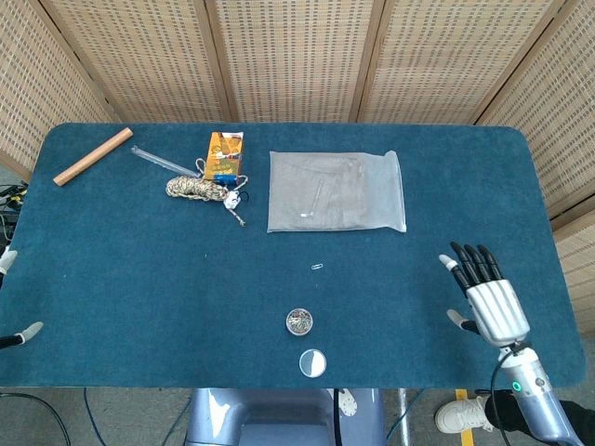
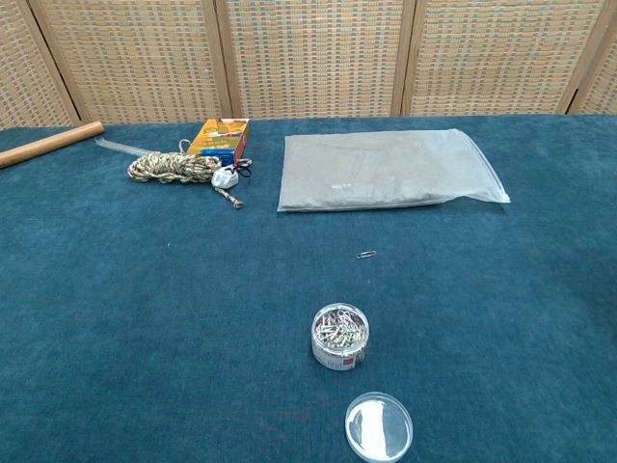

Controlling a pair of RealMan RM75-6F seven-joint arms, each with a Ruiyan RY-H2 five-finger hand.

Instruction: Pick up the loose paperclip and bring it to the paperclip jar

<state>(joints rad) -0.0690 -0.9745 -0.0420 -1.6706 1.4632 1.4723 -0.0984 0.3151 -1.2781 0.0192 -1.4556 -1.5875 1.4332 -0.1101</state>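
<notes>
The loose paperclip lies flat on the blue table, also small and silver in the chest view. The open paperclip jar stands just nearer than it, full of clips. My right hand hovers over the table's right side with fingers spread and nothing in it, well to the right of the paperclip. Of my left hand only two pale fingertips show at the left edge, wide apart, holding nothing. Neither hand shows in the chest view.
The jar's round lid lies by the front edge. A clear plastic bag sits behind the paperclip. At the back left are a rope bundle, an orange box, a clear tube and a wooden stick.
</notes>
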